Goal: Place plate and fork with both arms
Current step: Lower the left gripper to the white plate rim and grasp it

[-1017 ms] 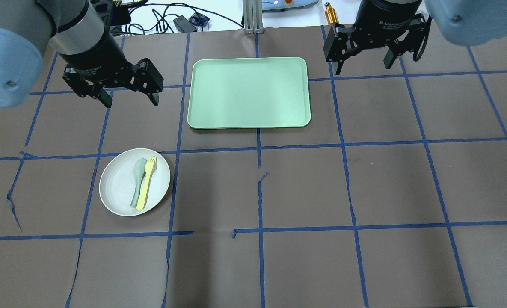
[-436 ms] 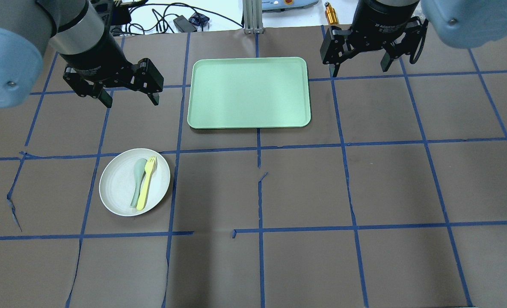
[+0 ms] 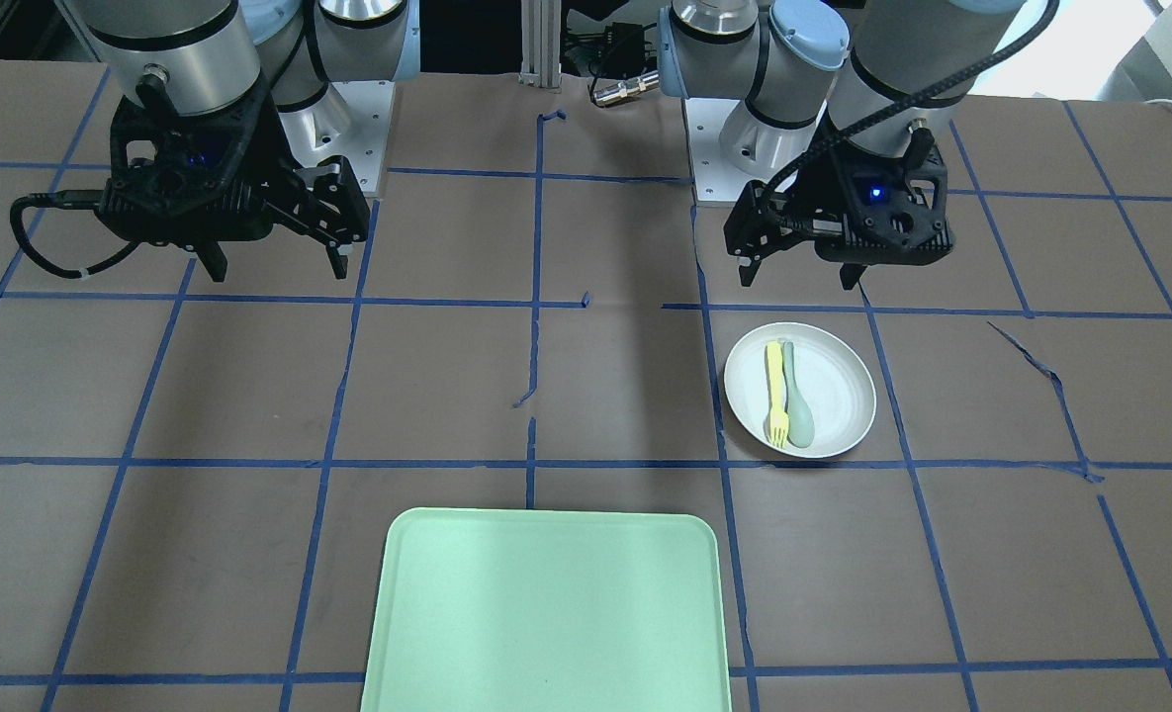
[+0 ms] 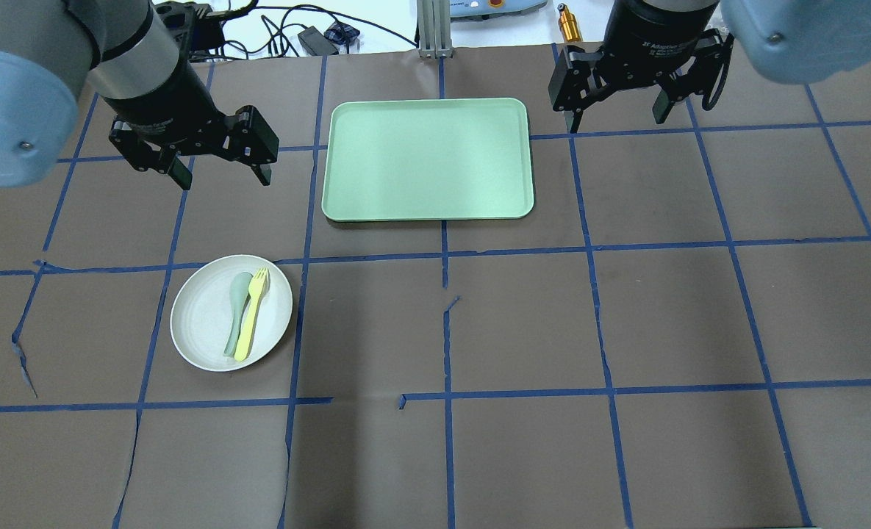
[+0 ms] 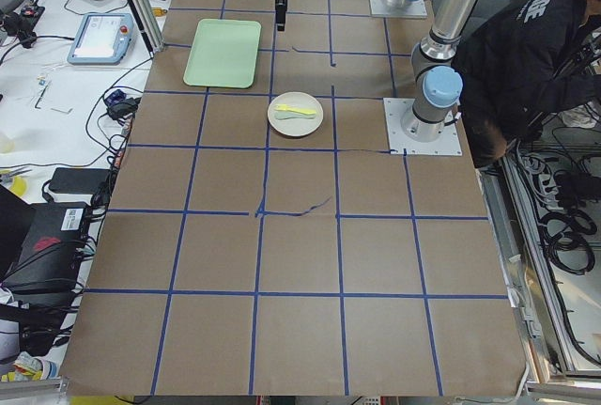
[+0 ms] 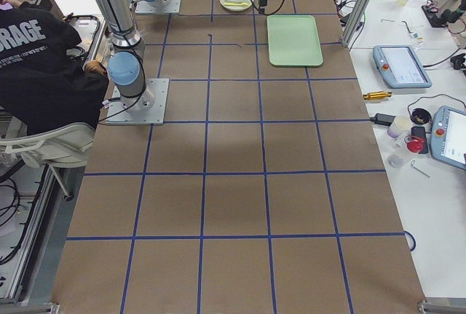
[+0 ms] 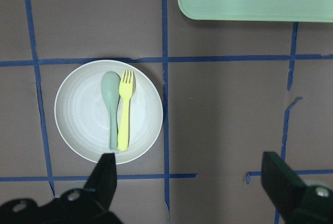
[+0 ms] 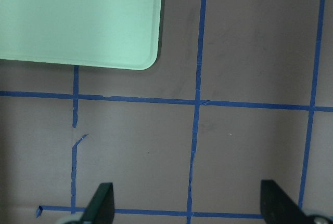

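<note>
A round white plate [image 4: 203, 327] lies on the brown table at the near left; it also shows in the front view [image 3: 838, 391] and the left wrist view [image 7: 78, 115]. On it lie a pale-yellow fork [image 4: 251, 312] [image 7: 124, 108] and a grey-green spoon [image 4: 235, 308], side by side. My left gripper [image 4: 222, 176] hangs open and empty above the table, beyond the plate. My right gripper [image 4: 617, 117] hangs open and empty at the far right, beside the tray's right corner.
A mint-green rectangular tray [image 4: 428, 158] lies at the far centre, between the two grippers. Blue tape lines cross the brown table cover. Cables and a gold cylinder [image 4: 569, 23] lie beyond the table's far edge. A person in black [image 5: 526, 57] sits by the robot base.
My right gripper has barely moved. My left gripper has shifted slightly nearer. The plate, fork and spoon have not moved.
</note>
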You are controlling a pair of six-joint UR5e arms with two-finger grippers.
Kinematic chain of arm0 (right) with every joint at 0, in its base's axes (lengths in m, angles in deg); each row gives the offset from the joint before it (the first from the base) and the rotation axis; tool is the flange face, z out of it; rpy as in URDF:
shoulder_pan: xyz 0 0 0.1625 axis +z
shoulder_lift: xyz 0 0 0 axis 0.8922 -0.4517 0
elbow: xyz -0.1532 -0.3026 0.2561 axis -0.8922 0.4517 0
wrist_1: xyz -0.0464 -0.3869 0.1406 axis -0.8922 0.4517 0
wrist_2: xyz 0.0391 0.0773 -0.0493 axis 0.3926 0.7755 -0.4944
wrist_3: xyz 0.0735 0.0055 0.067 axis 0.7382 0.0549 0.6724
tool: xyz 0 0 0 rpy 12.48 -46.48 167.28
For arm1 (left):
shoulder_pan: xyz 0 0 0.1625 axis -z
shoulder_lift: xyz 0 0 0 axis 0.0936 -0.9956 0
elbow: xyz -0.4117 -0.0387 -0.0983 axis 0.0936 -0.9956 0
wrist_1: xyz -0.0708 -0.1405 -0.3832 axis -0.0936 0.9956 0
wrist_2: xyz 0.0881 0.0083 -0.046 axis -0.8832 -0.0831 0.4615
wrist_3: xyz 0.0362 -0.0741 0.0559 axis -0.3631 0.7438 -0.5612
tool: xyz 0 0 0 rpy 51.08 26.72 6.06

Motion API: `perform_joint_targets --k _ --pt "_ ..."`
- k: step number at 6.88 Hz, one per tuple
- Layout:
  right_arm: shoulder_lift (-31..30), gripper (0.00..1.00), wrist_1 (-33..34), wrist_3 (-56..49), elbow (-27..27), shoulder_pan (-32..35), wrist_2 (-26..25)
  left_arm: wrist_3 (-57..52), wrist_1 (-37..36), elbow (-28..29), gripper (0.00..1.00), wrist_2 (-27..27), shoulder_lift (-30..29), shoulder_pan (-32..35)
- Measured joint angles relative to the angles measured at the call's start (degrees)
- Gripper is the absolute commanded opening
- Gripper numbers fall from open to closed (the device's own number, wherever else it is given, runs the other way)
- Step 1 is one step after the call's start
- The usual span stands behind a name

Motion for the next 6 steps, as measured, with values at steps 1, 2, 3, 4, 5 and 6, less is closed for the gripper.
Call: perform_joint_targets --k 1,2,3,4,5,6 --pt "0.0 1.0 0.0 0.0 0.0 0.0 0.0 -2.1 -5.2 -5.8 0.98 0.1 -0.5 -4.4" --pt "0.1 1.0 0.0 0.0 0.0 0.0 0.0 -5.9 -14.2 -13.7 0.96 0.5 -1.1 -9.8" --pt "0.1 1.0 0.0 0.0 -0.1 0.0 0.0 -10.7 -23.7 -21.2 0.9 1.0 -2.3 -14.7" --pt "0.1 1.0 0.0 0.0 -0.3 0.0 0.0 -15.5 -30.6 -26.5 0.84 1.6 -3.9 -18.5" --pt "0.1 1.0 0.0 0.0 -0.7 0.0 0.0 -19.5 -34.3 -29.5 0.73 1.7 -5.7 -21.5" --pt "0.0 1.0 0.1 0.0 -1.0 0.1 0.0 -21.4 -35.8 -30.8 0.63 1.5 -7.3 -23.2"
